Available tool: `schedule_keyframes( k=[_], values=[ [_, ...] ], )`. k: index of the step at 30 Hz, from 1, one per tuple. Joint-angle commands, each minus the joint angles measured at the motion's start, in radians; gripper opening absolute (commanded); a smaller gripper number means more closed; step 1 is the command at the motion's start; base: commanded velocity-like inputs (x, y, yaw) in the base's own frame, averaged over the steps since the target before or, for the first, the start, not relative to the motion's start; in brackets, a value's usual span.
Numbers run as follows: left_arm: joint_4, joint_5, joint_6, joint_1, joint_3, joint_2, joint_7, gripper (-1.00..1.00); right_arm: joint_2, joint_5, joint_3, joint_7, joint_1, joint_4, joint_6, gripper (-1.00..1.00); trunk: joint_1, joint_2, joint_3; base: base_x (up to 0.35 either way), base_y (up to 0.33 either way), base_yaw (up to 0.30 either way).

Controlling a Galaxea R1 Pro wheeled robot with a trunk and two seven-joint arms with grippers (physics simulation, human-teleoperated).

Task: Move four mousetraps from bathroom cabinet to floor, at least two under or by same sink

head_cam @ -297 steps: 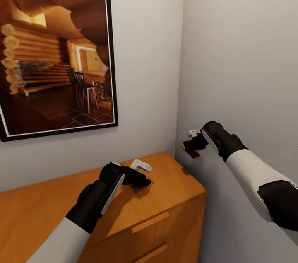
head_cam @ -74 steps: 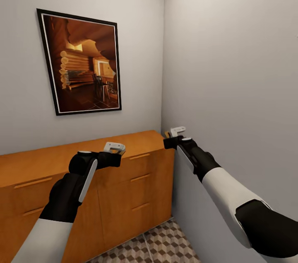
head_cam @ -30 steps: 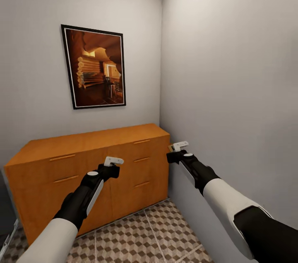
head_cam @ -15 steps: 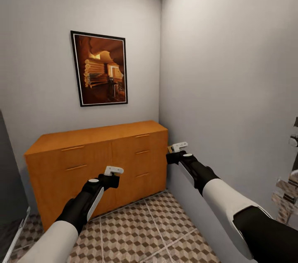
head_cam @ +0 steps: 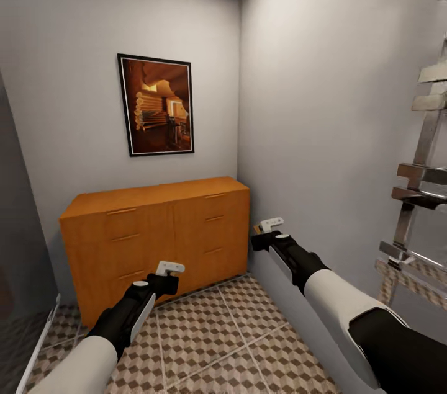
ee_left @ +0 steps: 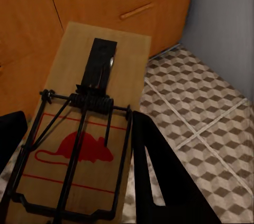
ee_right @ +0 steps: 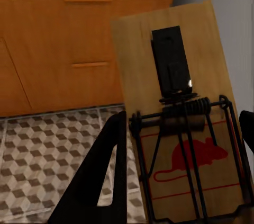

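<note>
Room: narrow corner with pale grey walls. Bathroom floor (head_cam: pixel 205 344) tiled in brown, beige and cream cubes with pale grout lines. Cabinet (head_cam: pixel 155 236), orange-brown wood with slim bar handles, stands against the far wall and reaches into the corner. Framed picture (head_cam: pixel 156 105) of a log-cabin interior hangs on the wall above it. Chrome rack (head_cam: pixel 417 177) with flat rungs stands at the right edge of the head view, cut off by the frame. Dark panel (head_cam: pixel 15 245) at the left edge, also cut off; what it is cannot be told.

Left gripper (head_cam: pixel 162 283) held out low over the tiles in front of the cabinet, jaws clamped on left mousetrap (head_cam: pixel 170 268). Left wrist view: wooden base (ee_left: pixel 84 128) lies between the two black fingers (ee_left: pixel 159 181), with a black wire spring, a black catch plate and a red mouse print.

Right gripper (head_cam: pixel 262 239) held higher, close to the right wall beside the cabinet's end, jaws clamped on right mousetrap (head_cam: pixel 271 224). Right wrist view: same build of trap (ee_right: pixel 180 123), one black finger (ee_right: pixel 95 181) beside the board, the other only just visible at the edge.

In the head view each trap is barely visible; the base is hard to make out there.
</note>
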Motion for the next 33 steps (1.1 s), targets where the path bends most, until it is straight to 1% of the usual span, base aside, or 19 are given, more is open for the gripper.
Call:
schedule_keyframes(
  k=[1,3,6,9,13,15,19,22,28,31,32,33],
  values=[
    [0.013,0.000,0.004,0.000,0.000,0.000,-0.002,-1.00,0.000,-0.008,0.008,-0.003,-0.001,0.016,0.003,-1.00,-0.001,-0.001,-0.001,-0.345,0.000,0.000],
    [0.034,0.009,0.003,0.000,0.000,0.001,-0.001,-1.00,0.001,-0.005,0.009,-0.005,-0.001,0.043,-0.002,-1.00,-0.001,-0.001,-0.001,-0.345,0.000,0.000],
    [0.070,0.051,-0.007,0.000,0.001,0.004,0.001,-1.00,0.016,-0.002,0.010,-0.007,-0.001,0.099,-0.009,-1.00,-0.001,-0.001,-0.001,-0.345,0.000,0.000],
    [0.095,0.078,-0.028,0.000,0.001,0.005,0.001,-1.00,0.030,-0.002,0.009,-0.007,-0.001,0.142,-0.011,-1.00,-0.001,-0.001,-0.001,-0.345,0.000,0.000],
    [0.130,0.091,-0.065,0.000,0.001,0.006,0.001,-1.00,0.037,-0.003,0.010,0.001,-0.001,0.209,-0.012,-1.00,-0.001,-0.001,-0.001,-0.345,0.000,0.000],
    [0.154,0.094,-0.084,0.000,0.001,0.007,0.001,-1.00,0.046,-0.002,0.010,0.004,0.001,0.233,-0.014,-1.00,-0.001,-0.001,-0.001,-0.344,0.000,0.000],
    [0.197,0.103,-0.128,0.001,0.001,0.006,0.001,-1.00,0.100,0.000,0.010,-0.004,0.040,0.261,-0.034,-1.00,-0.001,-0.001,-0.001,-0.345,0.000,0.000],
    [0.218,0.107,-0.136,0.001,0.001,0.006,0.001,-1.00,0.100,0.001,0.010,-0.006,0.065,0.268,-0.048,-1.00,-0.001,-0.001,-0.001,-0.345,0.000,0.000],
    [0.237,0.107,-0.139,0.001,0.001,0.002,0.001,-1.00,0.100,-0.001,0.010,-0.007,0.077,0.311,-0.087,-1.00,-0.001,-0.001,-0.001,-0.345,0.000,0.000],
    [0.241,0.107,-0.139,0.001,0.000,0.000,0.001,-1.00,0.100,-0.003,0.009,-0.007,0.078,0.359,-0.128,-1.00,-0.001,-0.001,-0.001,-0.345,0.000,0.000],
    [0.241,0.107,-0.140,0.001,0.001,0.000,0.001,-1.00,0.100,-0.006,0.008,-0.007,0.079,0.393,-0.163,-1.00,-0.001,-0.001,-0.001,-0.345,0.000,0.000],
    [0.242,0.107,-0.140,0.001,0.000,0.000,0.001,-1.00,0.100,-0.007,0.007,-0.007,0.079,0.405,-0.177,-1.00,-0.001,-0.001,-0.001,-0.345,0.000,0.000]
  ],
)
